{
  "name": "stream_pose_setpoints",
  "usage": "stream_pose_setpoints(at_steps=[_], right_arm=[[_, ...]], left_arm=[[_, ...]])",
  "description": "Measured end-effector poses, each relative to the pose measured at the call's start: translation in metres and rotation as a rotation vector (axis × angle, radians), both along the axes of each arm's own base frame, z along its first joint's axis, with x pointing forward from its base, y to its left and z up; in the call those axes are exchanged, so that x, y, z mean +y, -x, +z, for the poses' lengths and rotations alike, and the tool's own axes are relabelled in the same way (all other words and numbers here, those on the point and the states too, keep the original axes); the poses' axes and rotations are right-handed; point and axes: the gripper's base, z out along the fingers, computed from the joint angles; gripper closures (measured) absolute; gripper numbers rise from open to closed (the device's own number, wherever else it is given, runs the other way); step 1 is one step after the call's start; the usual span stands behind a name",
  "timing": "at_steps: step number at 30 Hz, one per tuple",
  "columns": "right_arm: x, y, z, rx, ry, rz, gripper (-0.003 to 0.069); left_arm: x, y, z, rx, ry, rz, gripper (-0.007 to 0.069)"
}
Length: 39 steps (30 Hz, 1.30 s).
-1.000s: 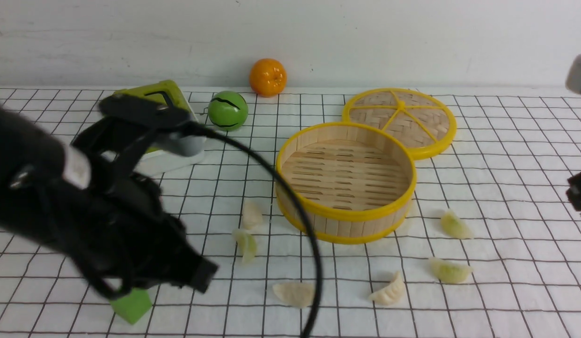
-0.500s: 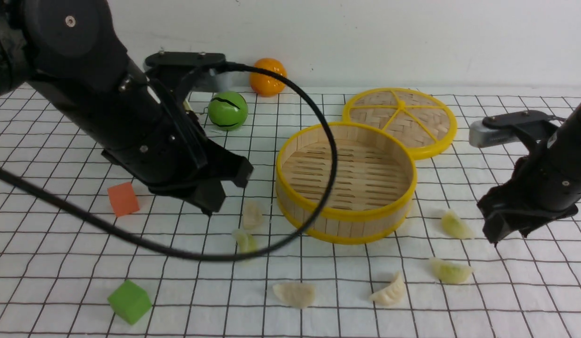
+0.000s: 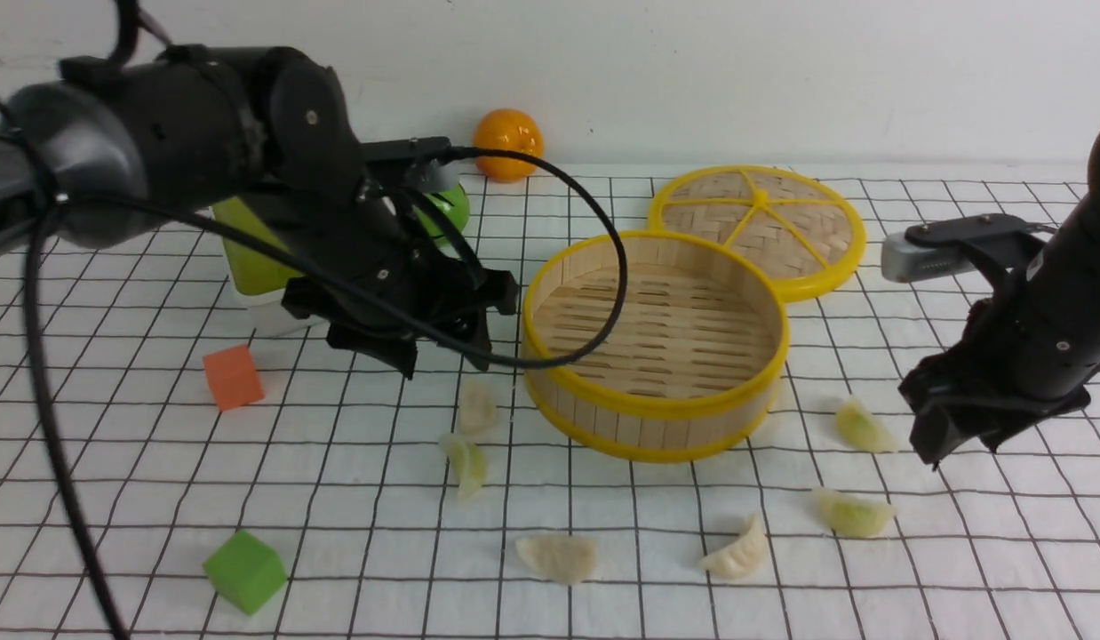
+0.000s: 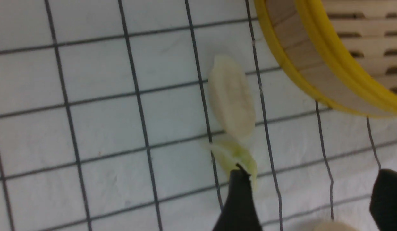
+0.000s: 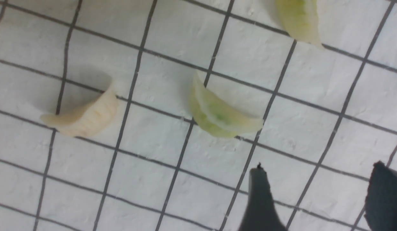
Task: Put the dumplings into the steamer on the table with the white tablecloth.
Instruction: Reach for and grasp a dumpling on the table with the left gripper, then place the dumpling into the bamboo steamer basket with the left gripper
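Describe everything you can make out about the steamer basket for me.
The steamer basket is round and shallow, with a pale wall of upright strips that looks like bamboo or wood, and yellow bands at the top and bottom rims. Its floor is slatted, with dark slots between the strips, and no dumplings lie on it. It sits upright and open on the grid cloth, in front of the woven lid. Its far rim overlaps the lid in view; whether they touch, I can't tell. A black cable crosses in front of its left side.

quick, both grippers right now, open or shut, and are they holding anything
Left gripper: open, holding nothing, above the tablecloth.
Right gripper: open, holding nothing, near the green dumplings.
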Motion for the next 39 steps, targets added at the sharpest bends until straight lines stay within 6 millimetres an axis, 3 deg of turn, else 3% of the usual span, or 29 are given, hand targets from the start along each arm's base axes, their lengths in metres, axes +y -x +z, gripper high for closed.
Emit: stream_pose_setpoints(at_steps=[2,5,6,10,13,17,19,21,25,29,33,35,36,37,39], right_arm=[[0.000,0.002,0.006,-0.007,-0.001,0.002,0.0245],[-0.001,0.014,0.038,-0.076,-0.010,0.007,0.0261],[-0.001,0.015,0.040,-0.081,-0.010,0.007,0.0263],[-0.003,0.040,0.079,-0.188,-0.025,0.010,0.0266],[-0.003,0.051,0.093,-0.230,-0.042,0.009,0.0268],[-0.004,0.066,0.110,-0.282,-0.056,0.010,0.0269],[-0.004,0.069,0.113,-0.296,-0.057,0.011,0.0269],[-0.004,0.071,0.115,-0.301,-0.059,0.011,0.0269],[-0.003,0.071,0.115,-0.296,-0.075,0.010,0.0269],[-0.002,0.072,0.115,-0.288,-0.082,0.011,0.0269],[0.001,0.073,0.115,-0.276,-0.125,0.010,0.0269],[0.003,0.074,0.116,-0.269,-0.151,0.010,0.0269],[0.004,0.074,0.116,-0.267,-0.156,0.010,0.0269],[0.006,0.075,0.116,-0.252,-0.179,0.012,0.0269],[0.007,0.078,0.115,-0.222,-0.198,0.018,0.0269]], left_arm=[[-0.003,-0.008,-0.006,0.000,0.003,0.012,0.0081],[-0.010,-0.029,-0.034,0.029,-0.016,0.027,0.0064],[-0.011,-0.030,-0.035,0.031,-0.019,0.027,0.0064],[-0.015,-0.045,-0.072,0.084,-0.058,0.026,0.0081],[-0.017,-0.048,-0.081,0.086,-0.060,0.028,0.0097],[-0.018,-0.052,-0.089,0.084,-0.059,0.031,0.0171],[-0.018,-0.053,-0.092,0.089,-0.061,0.031,0.0242],[-0.018,-0.053,-0.094,0.091,-0.065,0.031,0.0361],[-0.016,-0.052,-0.091,0.087,-0.094,0.019,0.0368],[-0.012,-0.052,-0.073,0.069,-0.151,-0.004,0.0368],[-0.013,-0.056,0.001,-0.062,-0.138,-0.009,0.0368],[-0.022,-0.055,0.030,-0.129,-0.114,-0.028,0.0368],[-0.025,-0.054,0.033,-0.137,-0.112,-0.036,0.0368],[-0.039,-0.051,0.054,-0.197,-0.087,-0.067,0.0368],[-0.058,-0.048,0.063,-0.231,-0.061,-0.105,0.0368]])
